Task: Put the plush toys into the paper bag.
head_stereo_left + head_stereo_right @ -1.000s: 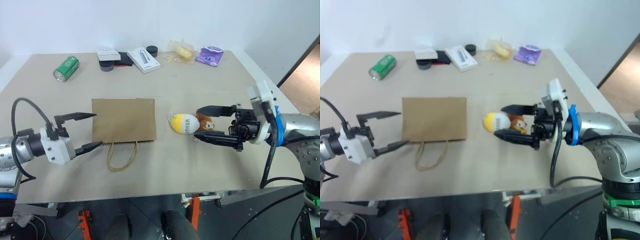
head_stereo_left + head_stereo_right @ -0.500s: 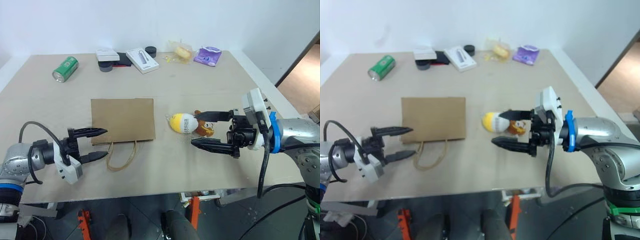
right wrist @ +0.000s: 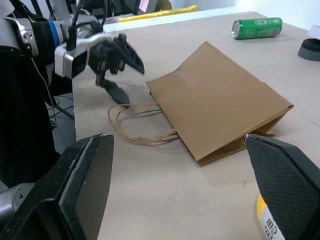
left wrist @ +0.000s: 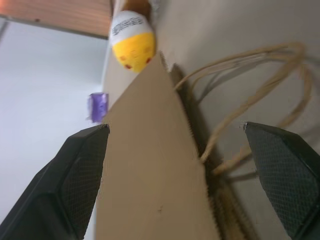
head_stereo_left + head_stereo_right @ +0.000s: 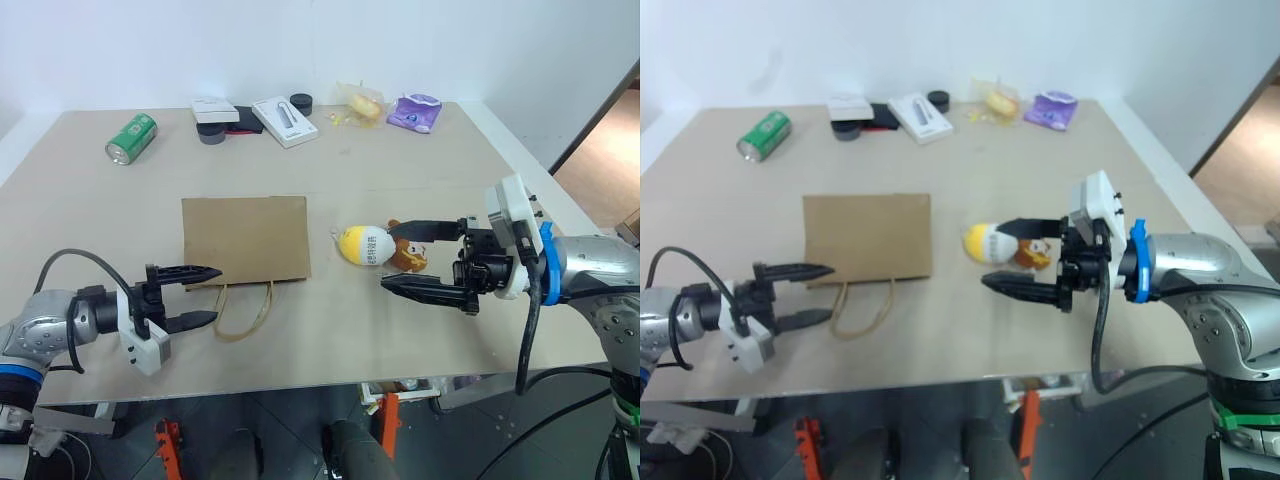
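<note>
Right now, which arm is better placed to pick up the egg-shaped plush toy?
Right. The right gripper hangs open beside the yellow-and-white egg plush. The left gripper is open at the paper bag's handles.

Light is bright and even across the pale beige desk (image 5: 400,170), falling from above with no hard glare. Shadows are soft and short: a thin dark edge lies under the flat brown paper bag (image 5: 246,240) and a faint one under the green drink can (image 5: 131,137). The left head view is sharp and the right one blurred, with the white wall behind slightly washed out. In the left wrist view the 2 black textured fingers (image 4: 75,175) and the near bag surface are fairly sharp, but the yellow-and-white egg-shaped plush toy (image 4: 131,39) is soft. The right wrist view is crisp further off, while its own fingers (image 3: 85,185) are out of focus.
</note>
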`<state>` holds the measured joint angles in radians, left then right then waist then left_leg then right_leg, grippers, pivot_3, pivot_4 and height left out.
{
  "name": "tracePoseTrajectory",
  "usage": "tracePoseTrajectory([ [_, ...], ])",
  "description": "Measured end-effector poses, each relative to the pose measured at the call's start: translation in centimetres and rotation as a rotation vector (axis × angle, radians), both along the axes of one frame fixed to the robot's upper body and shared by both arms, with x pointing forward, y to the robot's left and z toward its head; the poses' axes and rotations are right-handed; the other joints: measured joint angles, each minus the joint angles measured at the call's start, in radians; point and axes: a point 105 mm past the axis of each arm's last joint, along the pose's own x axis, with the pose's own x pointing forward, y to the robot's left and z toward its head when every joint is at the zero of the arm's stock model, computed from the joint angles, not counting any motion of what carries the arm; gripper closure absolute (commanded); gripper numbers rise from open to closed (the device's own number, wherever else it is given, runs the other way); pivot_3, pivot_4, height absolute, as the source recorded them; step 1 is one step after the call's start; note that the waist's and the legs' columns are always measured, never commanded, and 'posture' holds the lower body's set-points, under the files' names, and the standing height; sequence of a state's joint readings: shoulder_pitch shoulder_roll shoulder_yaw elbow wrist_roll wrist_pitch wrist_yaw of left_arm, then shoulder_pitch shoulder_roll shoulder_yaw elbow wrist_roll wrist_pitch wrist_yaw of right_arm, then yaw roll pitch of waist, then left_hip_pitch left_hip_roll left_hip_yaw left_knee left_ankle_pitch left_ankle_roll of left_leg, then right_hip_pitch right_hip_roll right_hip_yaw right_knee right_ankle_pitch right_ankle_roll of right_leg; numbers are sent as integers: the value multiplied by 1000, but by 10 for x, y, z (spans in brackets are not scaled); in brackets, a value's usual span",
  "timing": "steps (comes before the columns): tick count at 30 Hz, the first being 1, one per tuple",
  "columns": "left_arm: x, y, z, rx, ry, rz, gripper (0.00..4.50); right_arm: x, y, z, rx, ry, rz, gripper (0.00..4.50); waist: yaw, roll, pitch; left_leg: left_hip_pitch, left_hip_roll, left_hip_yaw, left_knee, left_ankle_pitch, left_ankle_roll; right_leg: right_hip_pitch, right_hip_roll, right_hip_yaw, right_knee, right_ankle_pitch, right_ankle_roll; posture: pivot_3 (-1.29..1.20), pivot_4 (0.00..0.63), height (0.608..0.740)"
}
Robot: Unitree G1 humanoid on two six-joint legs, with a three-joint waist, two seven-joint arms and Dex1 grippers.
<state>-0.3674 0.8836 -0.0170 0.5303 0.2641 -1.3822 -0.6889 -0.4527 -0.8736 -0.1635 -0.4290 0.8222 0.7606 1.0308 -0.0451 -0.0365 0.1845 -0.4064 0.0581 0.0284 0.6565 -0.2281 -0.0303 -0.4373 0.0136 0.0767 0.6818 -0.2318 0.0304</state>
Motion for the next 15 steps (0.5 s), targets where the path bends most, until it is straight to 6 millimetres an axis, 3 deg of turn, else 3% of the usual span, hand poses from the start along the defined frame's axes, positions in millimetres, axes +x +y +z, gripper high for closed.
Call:
tracePoseTrajectory([
  [10, 6, -12, -10, 1, 35, -1, 46, -3, 8, 17, 73, -7, 30, 0, 0, 0, 0, 0, 0, 0, 0, 1, 1, 0, 0, 0, 0, 2, 0, 0, 150, 740],
  [13, 9, -18, -16, -5, 67, 2, 776, -3, 9, 18, 76, -11, 27, 0, 0, 0, 0, 0, 0, 0, 0, 1, 1, 0, 0, 0, 0, 2, 0, 0, 150, 740],
  [15, 10, -21, -18, -10, 82, 9, 1708, -3, 9, 18, 77, -11, 25, 0, 0, 0, 0, 0, 0, 0, 0, 1, 1, 0, 0, 0, 0, 2, 0, 0, 150, 740],
])
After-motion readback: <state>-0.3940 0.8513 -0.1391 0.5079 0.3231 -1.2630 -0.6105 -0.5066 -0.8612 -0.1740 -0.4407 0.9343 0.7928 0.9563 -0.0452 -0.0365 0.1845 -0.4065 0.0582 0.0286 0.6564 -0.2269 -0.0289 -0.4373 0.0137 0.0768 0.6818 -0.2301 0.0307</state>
